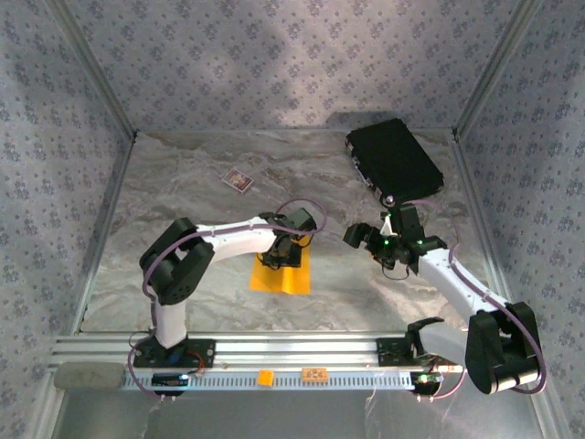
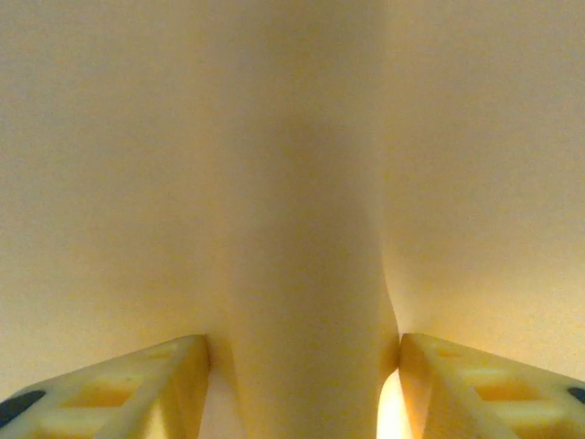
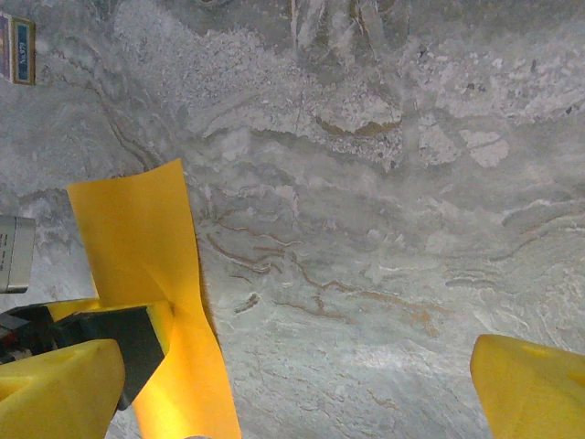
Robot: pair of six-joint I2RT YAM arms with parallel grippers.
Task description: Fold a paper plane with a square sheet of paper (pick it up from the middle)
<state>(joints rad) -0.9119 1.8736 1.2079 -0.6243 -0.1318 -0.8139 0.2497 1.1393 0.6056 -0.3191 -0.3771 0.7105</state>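
Observation:
The square sheet of paper (image 1: 280, 274), orange-yellow, lies on the marble table in front of the left arm. My left gripper (image 1: 285, 254) points down onto its middle. In the left wrist view the paper (image 2: 292, 165) rises as a ridge between the two yellow fingertips (image 2: 174, 375), which touch it on both sides, so the left gripper (image 2: 303, 366) is closing on that ridge. The right wrist view shows the paper (image 3: 137, 229) buckled around the left arm's finger. My right gripper (image 1: 366, 240) (image 3: 292, 393) stands open over bare table just right of the sheet. The paper plane is out of view.
A black case (image 1: 395, 160) lies at the back right, close behind the right gripper. A small card (image 1: 239, 180) (image 3: 18, 50) rests at the back left of centre. Two small orange tags (image 1: 265, 376) sit on the front rail. Patterned walls enclose the table.

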